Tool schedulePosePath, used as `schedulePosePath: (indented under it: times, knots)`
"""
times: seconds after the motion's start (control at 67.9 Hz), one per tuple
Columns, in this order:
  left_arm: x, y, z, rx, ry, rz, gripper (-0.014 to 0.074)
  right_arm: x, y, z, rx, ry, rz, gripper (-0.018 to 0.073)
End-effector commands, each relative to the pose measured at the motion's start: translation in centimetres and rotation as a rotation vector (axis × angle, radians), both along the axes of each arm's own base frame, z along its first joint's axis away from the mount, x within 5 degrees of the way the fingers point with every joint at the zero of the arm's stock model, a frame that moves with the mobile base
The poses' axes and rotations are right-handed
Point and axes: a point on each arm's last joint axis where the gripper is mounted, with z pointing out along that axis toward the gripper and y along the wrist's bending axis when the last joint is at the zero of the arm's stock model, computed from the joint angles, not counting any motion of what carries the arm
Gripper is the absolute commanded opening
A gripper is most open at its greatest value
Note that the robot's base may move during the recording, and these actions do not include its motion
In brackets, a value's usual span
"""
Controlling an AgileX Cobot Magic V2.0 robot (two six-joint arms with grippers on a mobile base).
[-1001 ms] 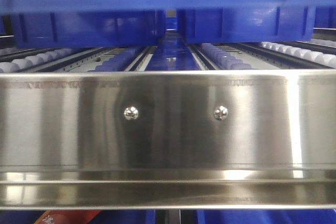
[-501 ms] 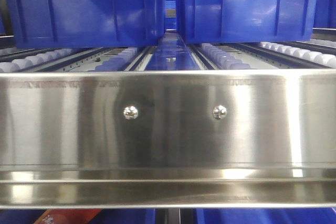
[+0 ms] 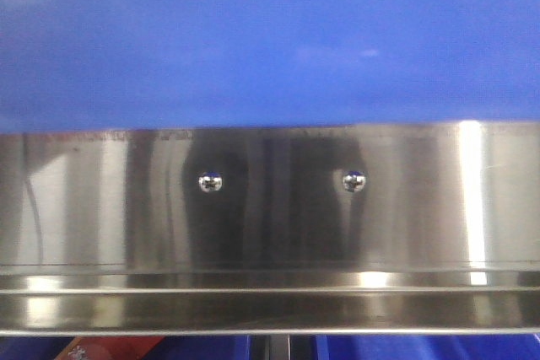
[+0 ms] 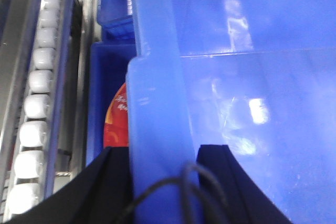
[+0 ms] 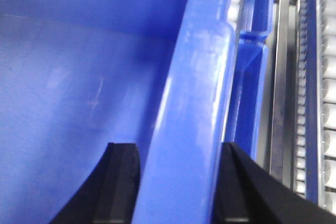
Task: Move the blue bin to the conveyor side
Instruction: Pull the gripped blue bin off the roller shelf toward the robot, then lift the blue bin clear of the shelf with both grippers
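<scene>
In the left wrist view, a track of white rollers point(image 4: 39, 103) runs up the far left edge. Just right of it sits a lower blue tote point(image 4: 102, 77) with a red printed packet point(image 4: 116, 121) lying inside. Next comes the thick rim of the blue bin point(image 4: 252, 77), and the left gripper point(image 4: 163, 150) is pinching it, one black finger on each side. A thin dark cable point(image 4: 173, 182) loops across the rim near the lens. The bin's glossy inside fills the rest of the view.

From the front, a blurred blue surface covers the whole upper half, probably the bin's wall close to the camera. It sits just above the stainless-steel rail point(image 3: 270, 208) with its two screws point(image 3: 210, 181).

In the right wrist view, the bin's inside lies to the left. The right gripper point(image 5: 176, 148) is clamped across the rim. Another blue tote point(image 5: 252, 77) and a second roller track point(image 5: 328, 103) follow to the right.
</scene>
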Motion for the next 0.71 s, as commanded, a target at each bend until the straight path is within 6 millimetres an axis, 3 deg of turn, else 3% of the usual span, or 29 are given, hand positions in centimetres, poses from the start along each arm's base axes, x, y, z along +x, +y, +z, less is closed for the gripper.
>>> schedulePosePath:
  times: [0.0, 0.692]
  knots:
    - [-0.51, 0.5, 1.41, 0.04, -0.12, 0.009, 0.0002, -0.4, -0.87, 1.16, -0.044, -0.127, -0.048, -0.0078]
    - [-0.51, 0.5, 1.41, 0.04, -0.12, 0.009, 0.0002, -0.4, -0.87, 1.16, -0.044, -0.127, -0.048, -0.0078]
